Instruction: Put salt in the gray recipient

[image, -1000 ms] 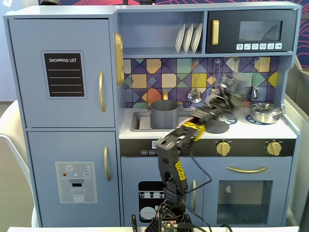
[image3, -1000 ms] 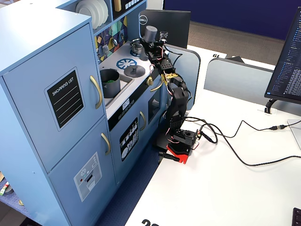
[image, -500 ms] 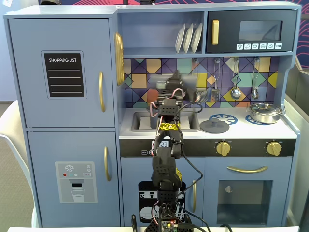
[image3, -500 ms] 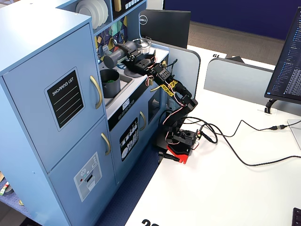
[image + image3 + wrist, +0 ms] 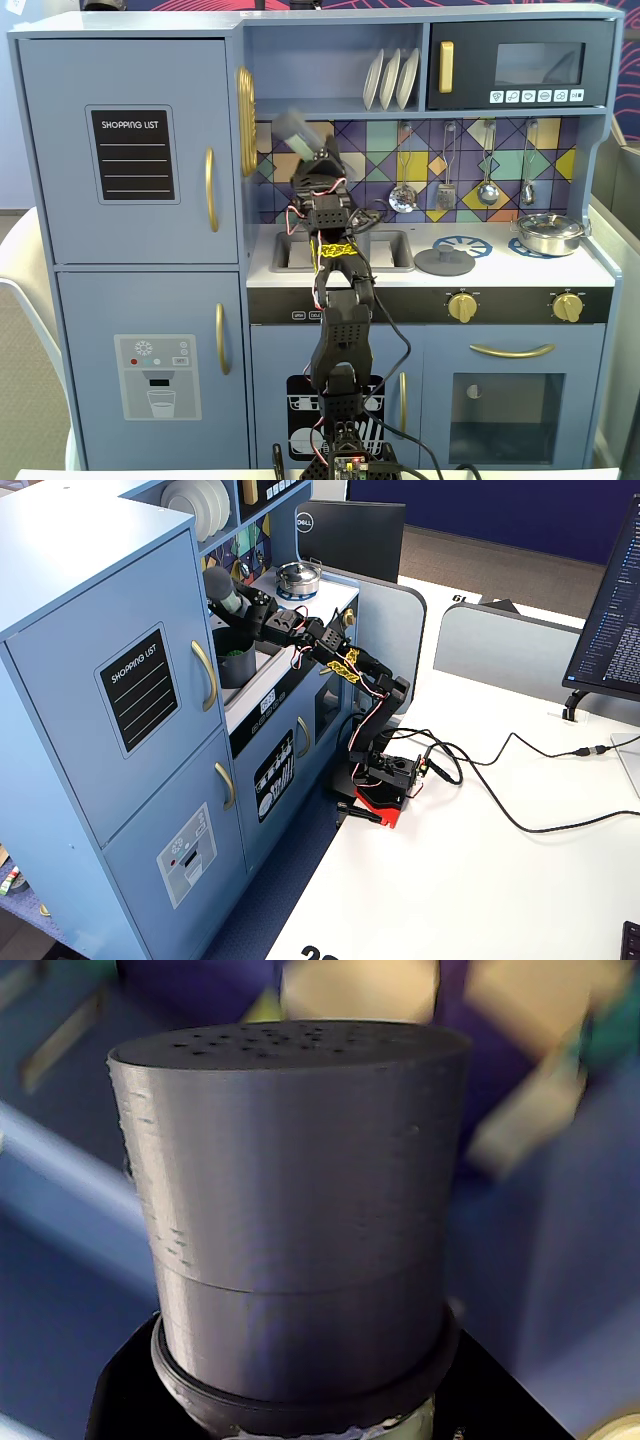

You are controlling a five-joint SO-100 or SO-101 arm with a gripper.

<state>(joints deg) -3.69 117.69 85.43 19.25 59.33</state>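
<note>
My gripper (image 5: 243, 602) is shut on the salt shaker (image 5: 221, 587), a slim gray cylinder with a pale green label. It holds the shaker raised above the counter, tilted up and to the left. In a fixed view the shaker (image 5: 293, 130) is blurred above the gripper (image 5: 312, 155). The wrist view is filled by the shaker (image 5: 300, 1210), its holed top facing away, with the gripper (image 5: 300, 1415) clamped round its lower part. The gray pot (image 5: 235, 665) stands just below the shaker with green pieces inside. From the front the arm hides it.
A flat gray lid with a knob (image 5: 443, 262) lies on the left burner. A shiny steel pan (image 5: 548, 233) sits on the right burner. The sink (image 5: 392, 250) is behind the arm. Utensils (image 5: 487, 190) hang on the back wall. The shelf above (image 5: 330, 112) is close over the shaker.
</note>
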